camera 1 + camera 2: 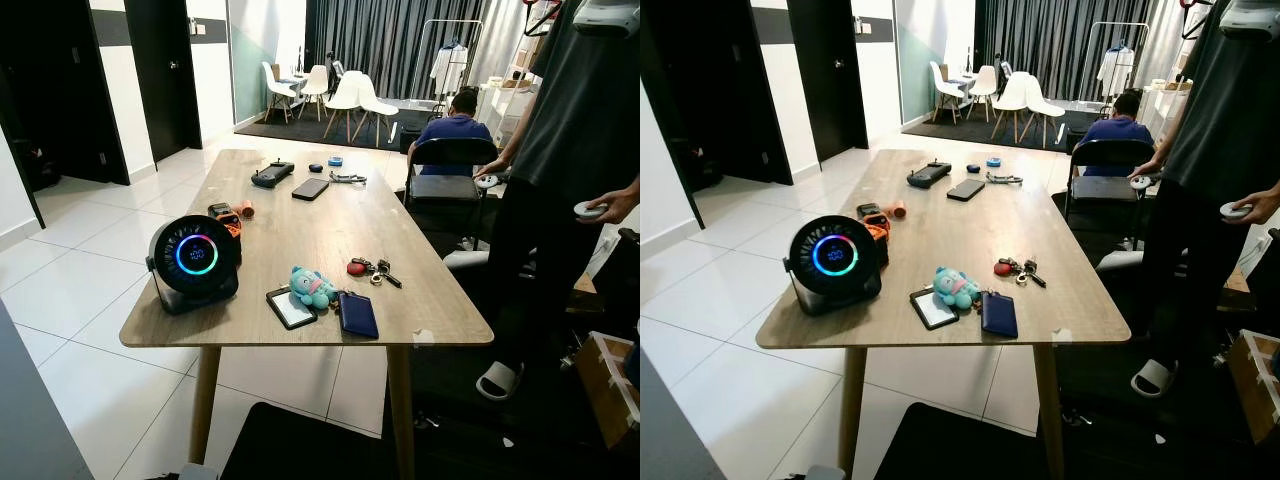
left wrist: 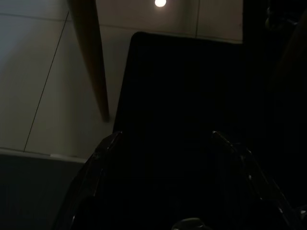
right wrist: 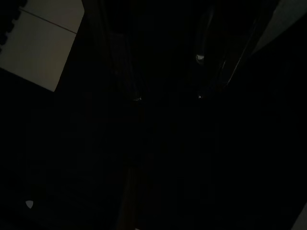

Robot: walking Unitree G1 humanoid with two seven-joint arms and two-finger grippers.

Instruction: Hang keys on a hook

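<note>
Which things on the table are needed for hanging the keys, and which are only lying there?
Needed: the keys with a red fob, near the table's right edge.

Only lying there: round fan, blue plush toy, dark blue wallet, card holder, phone, black controller.

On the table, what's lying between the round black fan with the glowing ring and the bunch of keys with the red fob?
In the left eye view, a teal plush toy lies between the round black fan and the bunch of keys, on the wooden table.
</note>
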